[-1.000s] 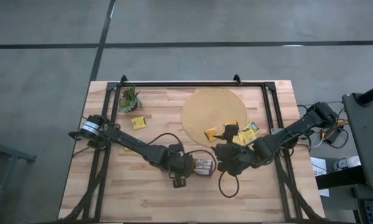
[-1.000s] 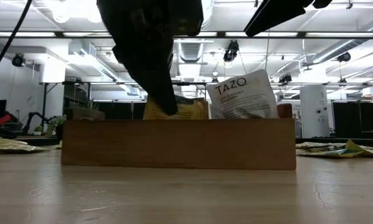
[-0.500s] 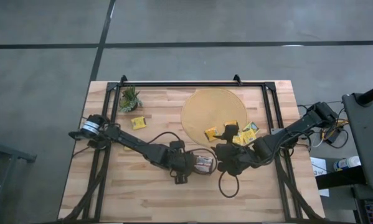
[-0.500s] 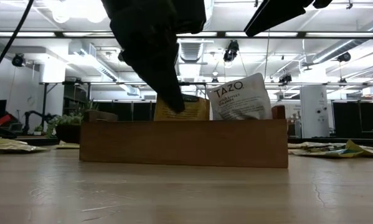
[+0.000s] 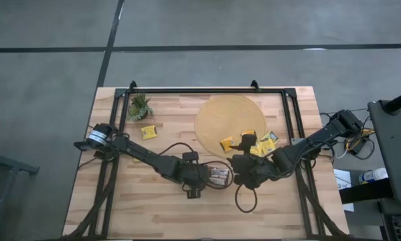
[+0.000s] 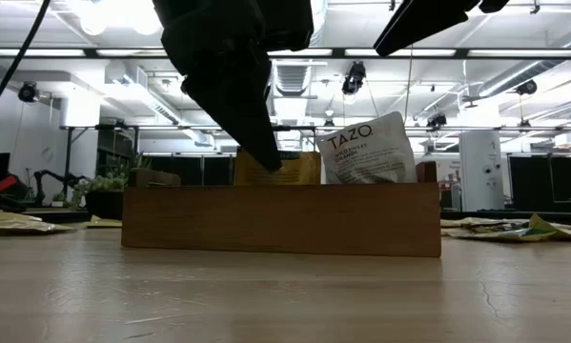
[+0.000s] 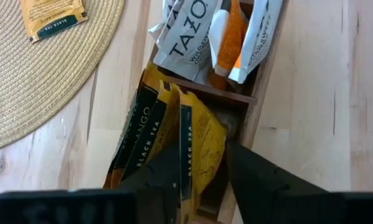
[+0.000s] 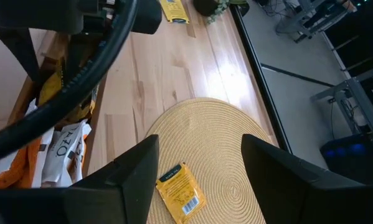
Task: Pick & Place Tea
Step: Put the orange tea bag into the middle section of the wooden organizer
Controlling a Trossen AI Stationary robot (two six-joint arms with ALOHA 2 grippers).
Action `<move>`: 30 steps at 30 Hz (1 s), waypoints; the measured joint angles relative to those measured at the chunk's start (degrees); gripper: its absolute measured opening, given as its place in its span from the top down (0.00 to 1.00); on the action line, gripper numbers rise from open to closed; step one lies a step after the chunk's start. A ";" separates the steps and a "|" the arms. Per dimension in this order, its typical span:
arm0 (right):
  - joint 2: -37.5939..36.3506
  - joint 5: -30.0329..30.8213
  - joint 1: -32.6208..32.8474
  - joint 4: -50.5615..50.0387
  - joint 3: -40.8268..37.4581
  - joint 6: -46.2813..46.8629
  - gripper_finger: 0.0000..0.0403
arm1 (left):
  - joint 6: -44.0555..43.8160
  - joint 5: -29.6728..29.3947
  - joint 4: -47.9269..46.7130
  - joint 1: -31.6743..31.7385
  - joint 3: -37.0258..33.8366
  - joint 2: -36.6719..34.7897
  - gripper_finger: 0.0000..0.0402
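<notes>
A dark brown oblong tray (image 5: 219,177) lies at the table's middle, with white sachets (image 6: 366,148) and yellow tea sachets (image 7: 202,140) standing on edge in it. My left gripper (image 7: 202,158) reaches down into the tray, open, with one finger on each side of a yellow sachet. My right gripper (image 5: 244,173) hovers open just right of the tray and holds nothing. Several more yellow sachets (image 5: 248,140) lie flat on the round woven mat (image 5: 230,117) and at its right rim. One sachet (image 5: 148,132) lies on the bare wood at the far left. My left gripper comes slanting down from the table's left, its fingers either side of the yellow sachet's upper part (image 7: 205,127). A dark gap shows between the sachet and one finger (image 7: 251,177). I cannot tell whether the other finger (image 7: 161,177) touches it. The sachet stands in the tray.
A small green plant (image 5: 139,106) stands at the far left corner. A black frame (image 5: 207,90) runs along the table's far edge and down both sides. A dark cable (image 8: 80,81) hangs across the right wrist view. Bare wood lies along the near edge.
The tray has turned a little on the table: in the low view its left end has drawn in toward the middle, and the yellow sachet in it has shifted with it. My left gripper has turned slightly at the wrist while staying in place.
</notes>
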 joint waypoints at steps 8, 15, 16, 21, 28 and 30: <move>0.00 0.00 0.00 -0.07 0.00 0.00 0.44 | 0.41 0.02 -4.87 0.04 0.94 -1.88 0.65; 0.00 -0.02 0.00 -0.25 -0.02 -0.23 0.44 | 1.93 0.10 -4.93 -0.55 0.70 -5.50 0.65; 0.00 -0.02 0.00 -0.31 -0.02 -0.29 0.44 | 2.51 0.11 -5.31 -0.71 0.67 -6.11 0.65; 0.00 0.00 0.00 -0.13 -0.02 -4.59 0.44 | 4.63 -0.35 -9.90 -1.53 0.48 -10.14 0.65; -0.04 0.44 0.00 0.32 -0.02 -13.78 0.44 | -2.52 -2.09 -19.99 -1.32 -0.25 -19.05 0.65; -0.04 0.44 0.00 0.38 -0.02 -14.25 0.44 | -5.09 -3.73 -19.67 -1.93 -2.33 -21.59 0.65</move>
